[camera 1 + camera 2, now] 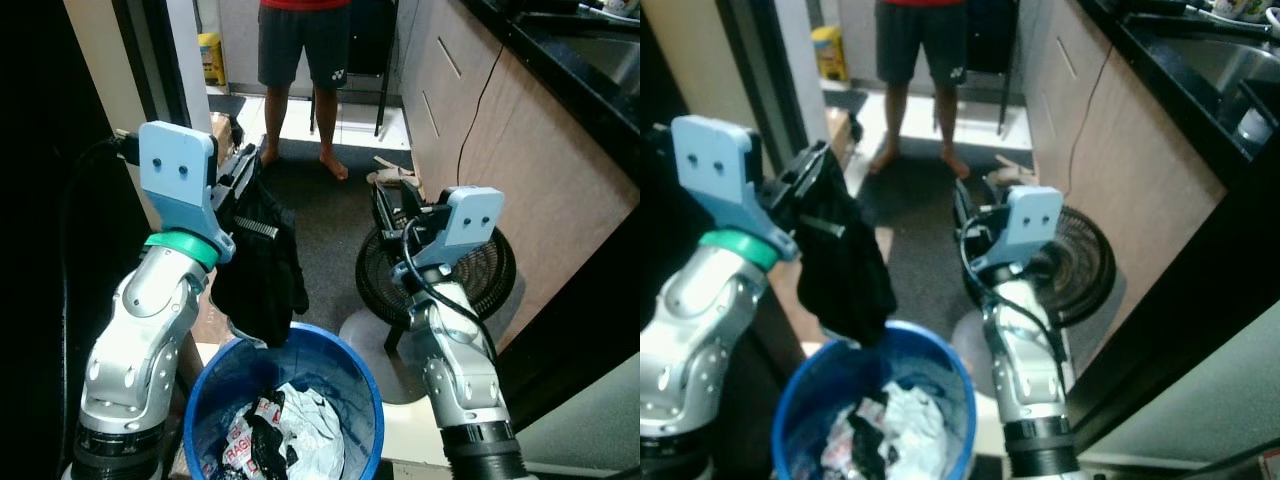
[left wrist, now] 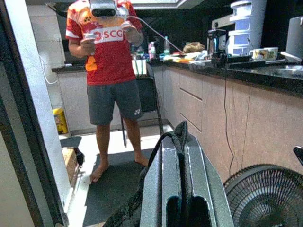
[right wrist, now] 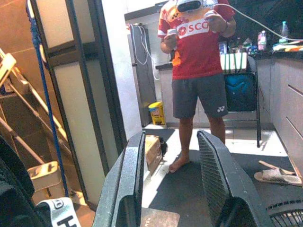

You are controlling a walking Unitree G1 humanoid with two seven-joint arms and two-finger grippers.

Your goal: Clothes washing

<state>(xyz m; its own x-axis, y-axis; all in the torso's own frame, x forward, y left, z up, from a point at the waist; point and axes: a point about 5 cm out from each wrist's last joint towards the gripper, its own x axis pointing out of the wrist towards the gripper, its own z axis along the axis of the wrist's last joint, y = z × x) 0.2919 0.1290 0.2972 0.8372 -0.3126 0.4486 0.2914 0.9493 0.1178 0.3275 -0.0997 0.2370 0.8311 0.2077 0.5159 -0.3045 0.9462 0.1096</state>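
Left gripper [image 1: 240, 165]: one, raised, fingers clamped on one black garment [image 1: 260, 270].
Black garment: hangs below the left gripper, just above the bucket rim.
Blue bucket [image 1: 352, 372]: one, beneath the left gripper, holding mixed white and dark clothes [image 1: 290, 435].
Right gripper [image 3: 170, 189]: one, fingers apart, holding nothing.
Fan [image 1: 500, 275]: one, on the floor behind the right gripper.
Person [image 2: 111, 71]: one, standing beyond both grippers.

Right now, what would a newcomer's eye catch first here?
The left gripper, jaws shut on a black garment that hangs over the blue bucket of clothes. Beyond, a person stands barefoot on the dark mat; the right gripper is open, with a floor fan beside it.
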